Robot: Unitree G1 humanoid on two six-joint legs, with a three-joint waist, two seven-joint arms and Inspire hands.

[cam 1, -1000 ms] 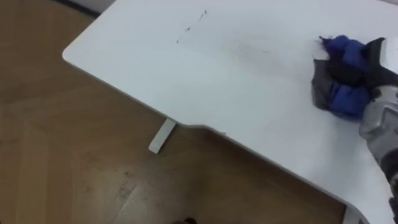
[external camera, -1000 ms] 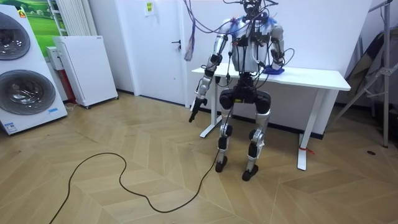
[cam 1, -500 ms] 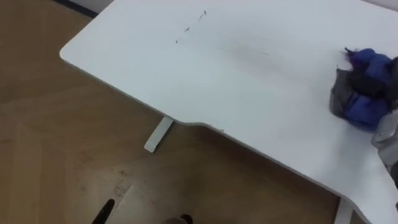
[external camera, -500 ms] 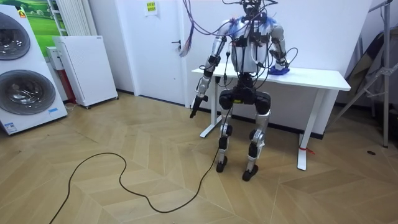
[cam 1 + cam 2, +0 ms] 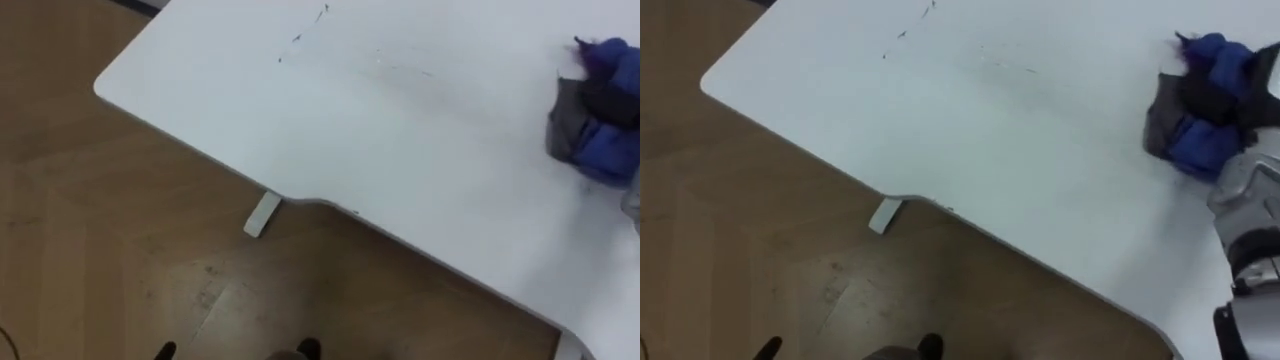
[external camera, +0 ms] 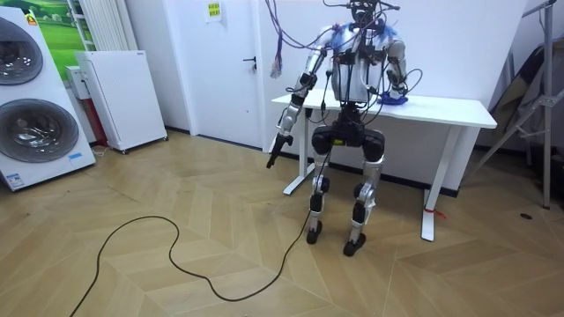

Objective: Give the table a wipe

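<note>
Blue-grey cloth (image 5: 1195,105) bunched at right edge of frame on white table (image 5: 970,130), right robot hand (image 5: 1252,175) clenched over it. Likely soft, light, limp, sliding easily. Best gripped over crumpled top, pressed flat.

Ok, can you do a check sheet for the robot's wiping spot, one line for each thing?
surface: white table, a few small dark marks near its far side.
job's things: blue and grey cloth bunched on the table at the robot's right.
clutter: nothing seen.
hands: right hand on the cloth, curled into it; left hand hangs beside the table's end, in the room view.
cables: nothing seen besides the robot's own.
surroundings: wood floor; washing machines and a white cabinet by the wall.
</note>
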